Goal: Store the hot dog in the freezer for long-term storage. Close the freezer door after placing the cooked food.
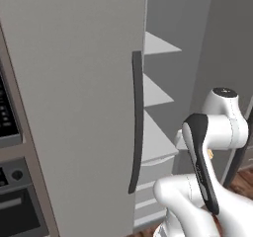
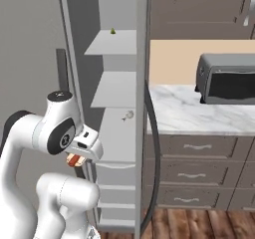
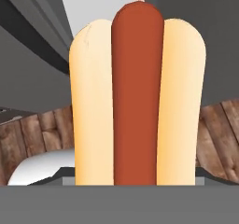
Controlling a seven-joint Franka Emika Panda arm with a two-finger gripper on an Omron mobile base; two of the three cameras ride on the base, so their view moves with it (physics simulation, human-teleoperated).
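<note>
One tan-bunned hot dog with red-brown sausage (image 3: 136, 97) sitting clamped in the gripper (image 2: 75, 159), probably just outside the tall light-grey freezer's (image 2: 115, 128) white shelves, narrow freezer door (image 2: 141, 108) hanging open

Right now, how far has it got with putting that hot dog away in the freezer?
About halfway, by the look of it. Done: the freezer stands open, its white shelves showing. In hand: the claw carries the hot dog, just in front of the shelves and low down. Left: set it on a shelf, let go, back out, and swing the door shut.
</note>
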